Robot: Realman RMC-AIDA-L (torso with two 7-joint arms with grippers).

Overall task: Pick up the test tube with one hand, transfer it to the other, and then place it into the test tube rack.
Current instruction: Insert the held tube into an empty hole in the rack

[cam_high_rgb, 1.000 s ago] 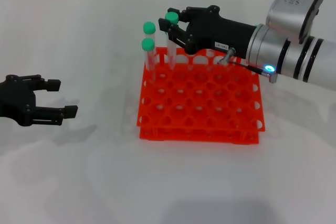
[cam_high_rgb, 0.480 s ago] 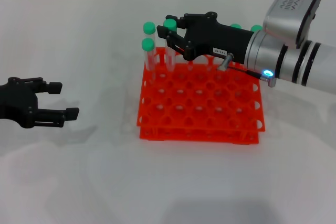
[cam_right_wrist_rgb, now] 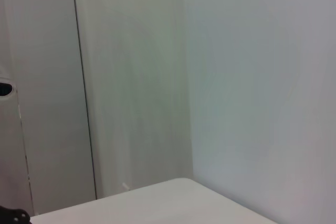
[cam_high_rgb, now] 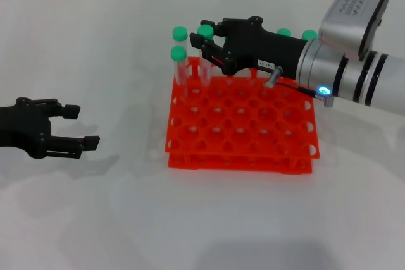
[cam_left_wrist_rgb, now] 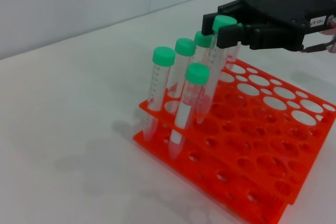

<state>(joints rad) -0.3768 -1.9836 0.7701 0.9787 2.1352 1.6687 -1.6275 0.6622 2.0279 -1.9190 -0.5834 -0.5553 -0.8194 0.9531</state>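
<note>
The test tube [cam_high_rgb: 205, 30], clear with a green cap, is held upright over the orange-red test tube rack [cam_high_rgb: 241, 126]. My right gripper [cam_high_rgb: 201, 35], the one with the white label, reaches in from the right and is shut on the tube just under its cap. The left wrist view shows that tube [cam_left_wrist_rgb: 224, 23] between the right gripper's fingers [cam_left_wrist_rgb: 229, 37] over the rack [cam_left_wrist_rgb: 252, 129]. My left gripper [cam_high_rgb: 84, 126] hangs open and empty above the table, well left of the rack. The right wrist view shows only a wall and a strip of white table.
Two more capped tubes [cam_high_rgb: 179, 42] stand at the rack's back left corner, and two green caps [cam_high_rgb: 296, 33] show behind the right arm. Several tubes [cam_left_wrist_rgb: 184, 66] cluster in that corner in the left wrist view. White table surrounds the rack.
The right gripper still holds the tube over the rack. The left gripper has drifted slightly right and toward the near edge, still open.
</note>
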